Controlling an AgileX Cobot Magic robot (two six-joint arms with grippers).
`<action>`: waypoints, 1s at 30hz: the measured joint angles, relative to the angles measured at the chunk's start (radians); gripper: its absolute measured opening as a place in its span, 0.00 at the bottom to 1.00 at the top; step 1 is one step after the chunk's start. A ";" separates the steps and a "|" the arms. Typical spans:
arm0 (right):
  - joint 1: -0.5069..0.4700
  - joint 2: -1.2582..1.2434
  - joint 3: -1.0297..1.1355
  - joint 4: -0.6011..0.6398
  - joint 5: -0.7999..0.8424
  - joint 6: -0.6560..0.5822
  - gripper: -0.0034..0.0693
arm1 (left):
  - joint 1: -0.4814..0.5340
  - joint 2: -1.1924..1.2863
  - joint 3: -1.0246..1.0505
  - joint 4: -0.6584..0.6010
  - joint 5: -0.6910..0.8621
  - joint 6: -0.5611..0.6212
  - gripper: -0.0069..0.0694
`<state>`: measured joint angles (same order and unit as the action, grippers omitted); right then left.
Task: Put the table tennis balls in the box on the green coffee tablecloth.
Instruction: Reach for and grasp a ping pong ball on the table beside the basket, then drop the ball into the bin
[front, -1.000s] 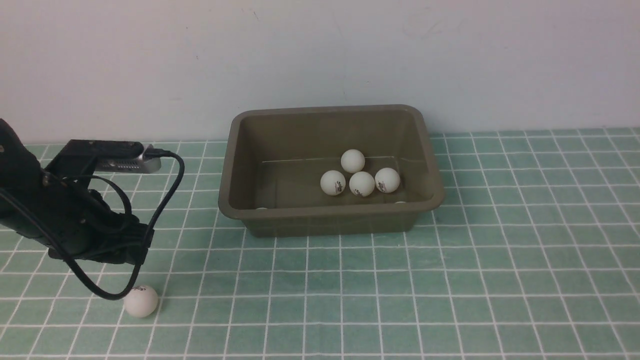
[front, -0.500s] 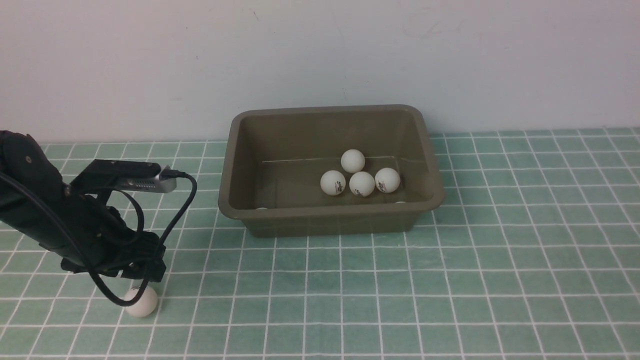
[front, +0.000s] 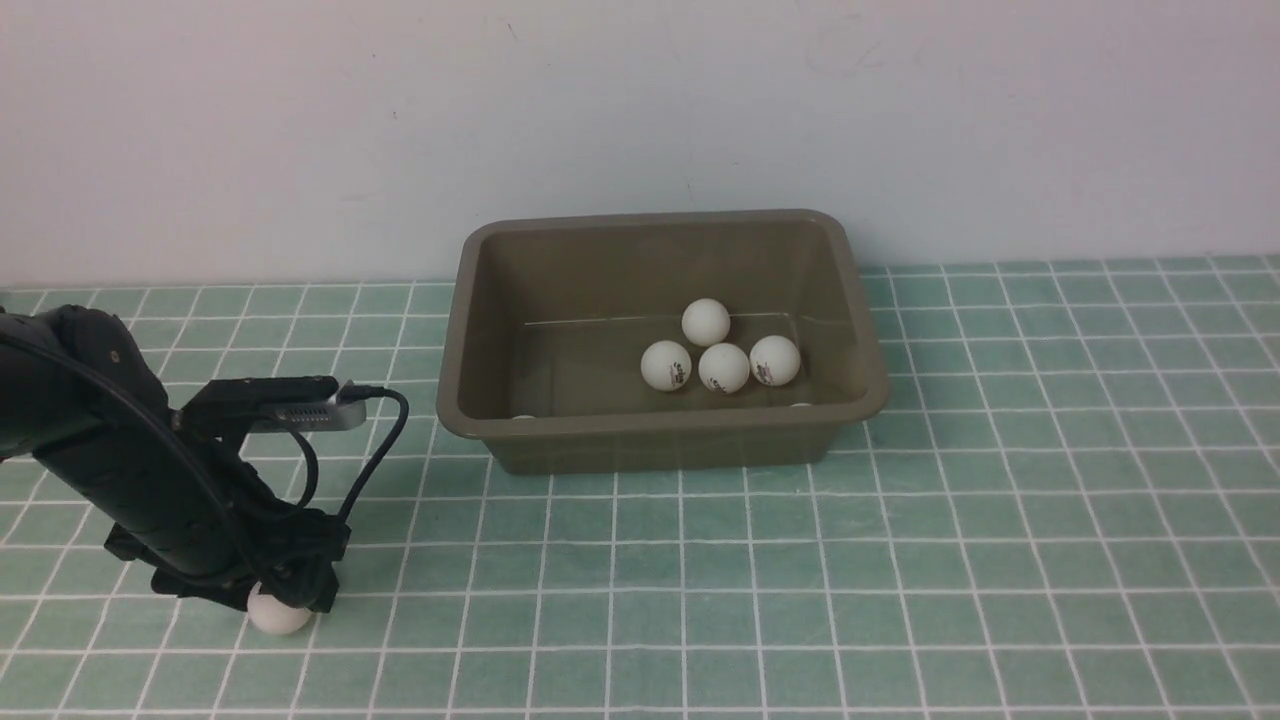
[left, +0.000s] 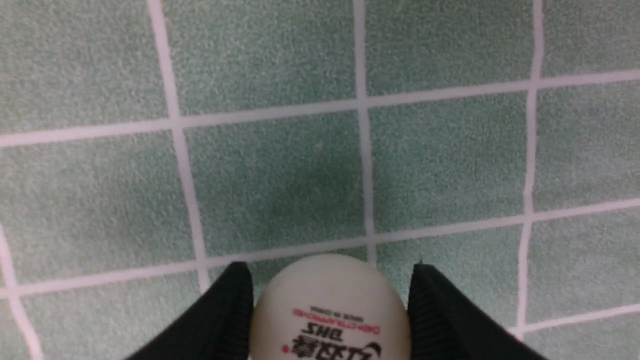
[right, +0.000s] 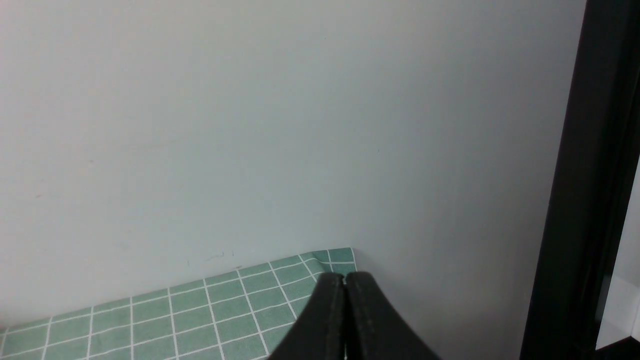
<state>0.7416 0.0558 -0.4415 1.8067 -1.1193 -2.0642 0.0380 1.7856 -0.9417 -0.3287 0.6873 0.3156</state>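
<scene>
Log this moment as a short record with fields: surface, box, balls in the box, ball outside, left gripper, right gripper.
surface: green checked tablecloth
box: olive-brown tub by the wall
balls in the box: four in plain sight; slivers of two more behind the near rim
ball outside: one white ball on the cloth, left of the box
left gripper: lowered, fingers either side of the ball; contact unclear
right gripper: shut, empty, off the front view

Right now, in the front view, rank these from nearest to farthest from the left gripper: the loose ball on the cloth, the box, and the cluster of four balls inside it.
1. Loose ball: between the left gripper fingers, on the cloth.
2. Box: ahead, to the gripper's right.
3. Four-ball cluster: deeper inside the box, right of its middle.
</scene>
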 joint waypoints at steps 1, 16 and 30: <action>0.000 0.000 0.000 0.000 0.000 0.000 0.03 | 0.000 0.000 -0.005 0.000 0.012 -0.005 0.55; 0.000 0.000 0.000 0.000 -0.011 0.000 0.03 | -0.050 -0.002 -0.522 -0.059 0.504 -0.008 0.55; 0.000 0.000 0.000 0.000 -0.013 0.000 0.03 | -0.265 0.242 -0.850 -0.069 0.266 -0.012 0.55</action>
<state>0.7416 0.0558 -0.4415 1.8067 -1.1318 -2.0642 -0.2275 2.0281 -1.7922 -0.3981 0.9533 0.3033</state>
